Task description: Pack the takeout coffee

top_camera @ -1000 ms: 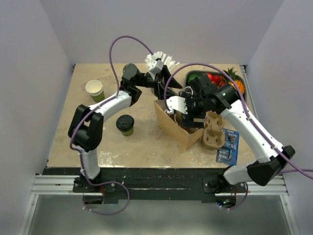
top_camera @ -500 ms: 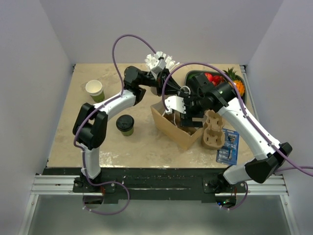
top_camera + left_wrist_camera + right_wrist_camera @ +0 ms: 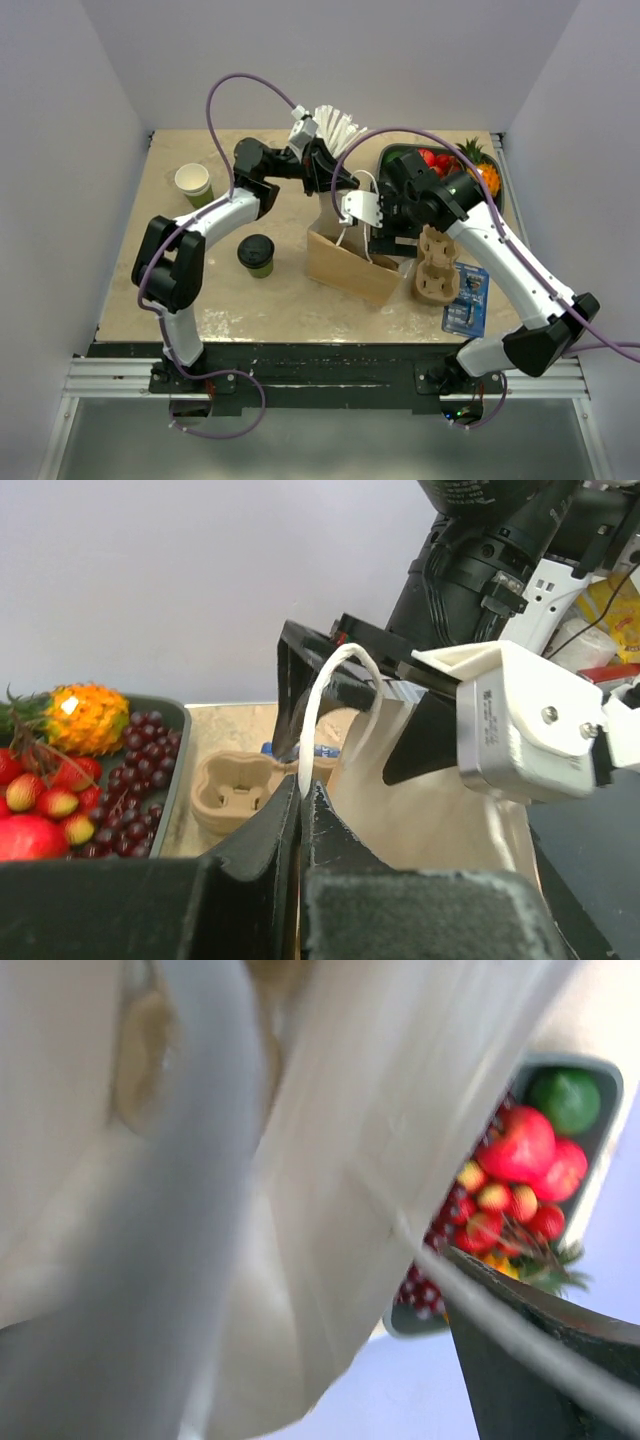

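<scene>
White walls, beige bench [image 3: 280, 300]. Coffee [image 3: 256, 254] upright and lidded, centre-left, just left of bag [image 3: 345, 265], not touching. Left jaws pinched shut on bag's white handle [image 3: 335, 690] over far rim; coffee sits toward near edge and left of them, nearer left arm. Right jaws spread wide inside bag mouth, clamping nothing.

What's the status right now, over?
Left gripper shut on bag handle. Right gripper open in paper bag's mouth. Takeout coffee on table, untouched. Nothing blocking it.
</scene>
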